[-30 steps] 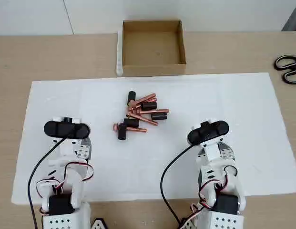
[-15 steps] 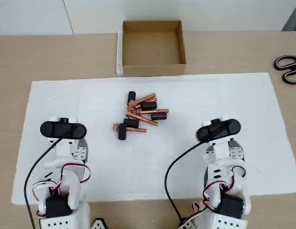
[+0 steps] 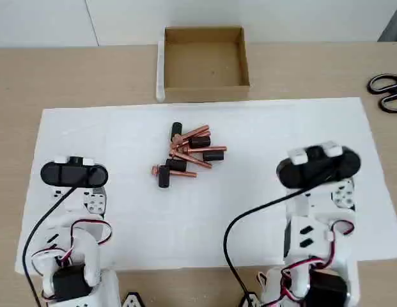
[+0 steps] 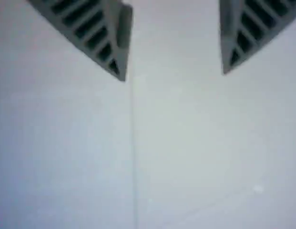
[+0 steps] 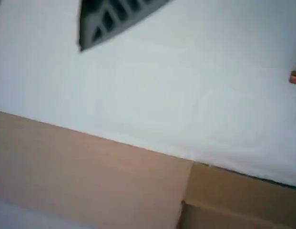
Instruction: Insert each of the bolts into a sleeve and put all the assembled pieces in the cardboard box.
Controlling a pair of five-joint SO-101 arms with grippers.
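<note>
The copper bolts [image 3: 193,134] and black sleeves [image 3: 163,178] lie in one loose heap on the white sheet [image 3: 281,128], a short way in front of the cardboard box [image 3: 204,94]. None is in the box yet.

Left claw [image 4: 172,71]: spread apart, holding nothing, well in front of the box and to its left. Right claw [image 5: 105,24]: open, holding nothing.

The parts look small, rigid, light and smooth, so they will probably roll. Grip a bolt across the shank near its head, leaving the tip free.
</note>
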